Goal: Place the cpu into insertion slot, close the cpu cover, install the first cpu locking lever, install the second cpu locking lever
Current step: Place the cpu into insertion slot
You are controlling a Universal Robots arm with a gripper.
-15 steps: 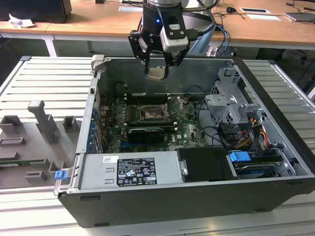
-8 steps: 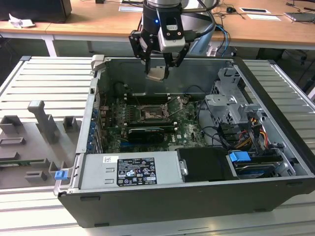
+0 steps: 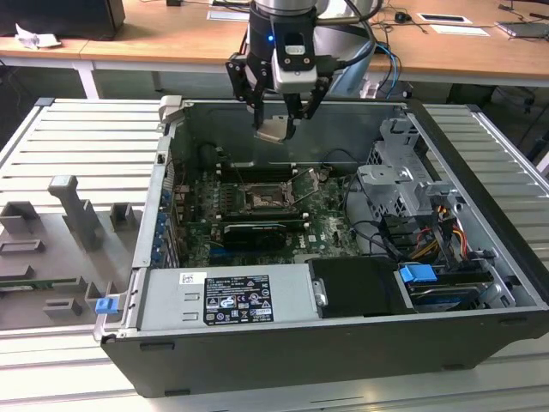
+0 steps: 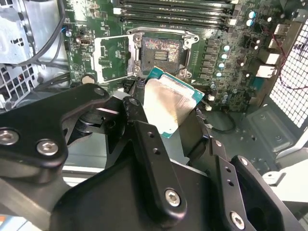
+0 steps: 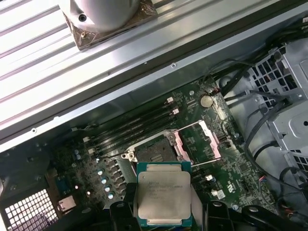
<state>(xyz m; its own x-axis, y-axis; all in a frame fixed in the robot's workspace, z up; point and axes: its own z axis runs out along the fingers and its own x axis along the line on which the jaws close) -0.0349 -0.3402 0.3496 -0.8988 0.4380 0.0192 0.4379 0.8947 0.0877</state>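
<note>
Open tower case (image 3: 257, 365), dark sheet metal, lying on its side. Green circuit board (image 5: 240, 168) inside, densely populated. Black jointed gripper (image 3: 276, 116), clamped on the edges of the cpu (image 5: 163, 195), a flat square with a dull silver lid and teal rim, held above the board, clear of the insertion slot (image 5: 154, 150), a bare dark square. Thin silvery-framed cpu cover (image 5: 210, 139), swung open beside the slot.

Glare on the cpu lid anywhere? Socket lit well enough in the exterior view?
Second wrist view: bright, uneven sheen across the cpu lid. First wrist view: lid evenly lit, no hot spot. Exterior view: insertion slot dim inside the shadowed case.
</note>
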